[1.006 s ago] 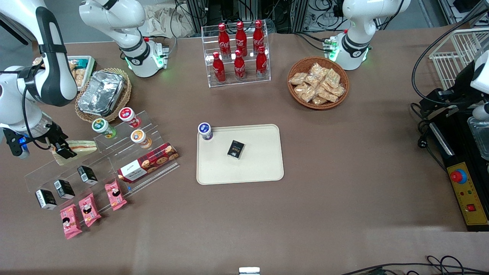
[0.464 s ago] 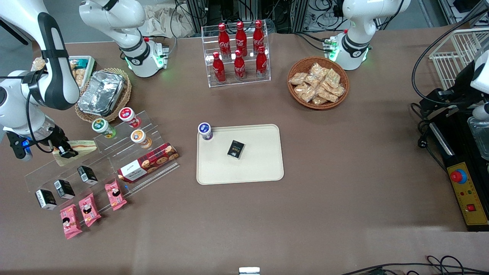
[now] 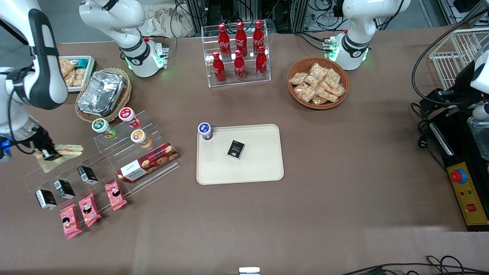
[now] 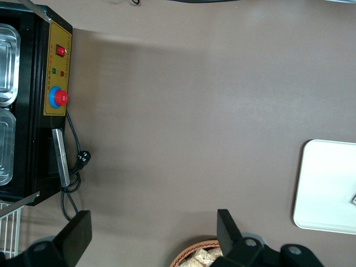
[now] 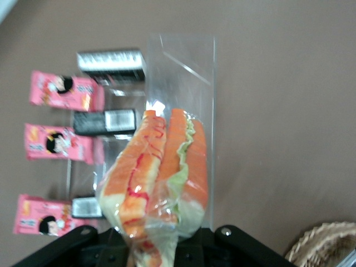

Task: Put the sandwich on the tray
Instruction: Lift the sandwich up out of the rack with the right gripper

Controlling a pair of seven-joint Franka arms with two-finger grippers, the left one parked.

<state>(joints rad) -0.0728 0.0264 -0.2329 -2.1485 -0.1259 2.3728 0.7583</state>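
My right gripper (image 3: 46,153) is shut on the sandwich (image 3: 65,150), a clear-wrapped pair of long orange-brown rolls with lettuce and red sauce, and holds it above the acrylic display stand (image 3: 99,164) at the working arm's end of the table. In the right wrist view the sandwich (image 5: 161,178) hangs between the jaws of the gripper (image 5: 156,245), with the stand's boxes and packets below it. The cream-beige tray (image 3: 259,168) lies at the table's middle, toward the parked arm from the sandwich. It carries a small cup (image 3: 205,131) at one corner and a black box (image 3: 235,149).
On and by the stand are yogurt cups (image 3: 126,126), a red-plaid cookie box (image 3: 148,162), black boxes (image 3: 65,187) and pink snack packets (image 3: 88,210). A foil container (image 3: 101,93) and a white bin (image 3: 74,70) stand nearby. A cola rack (image 3: 238,53) and a snack basket (image 3: 318,82) stand farther from the front camera.
My right gripper has moved farther toward the working arm's end of the table, away from the tray, carrying the sandwich with it and lifting it off the stand's upper step.
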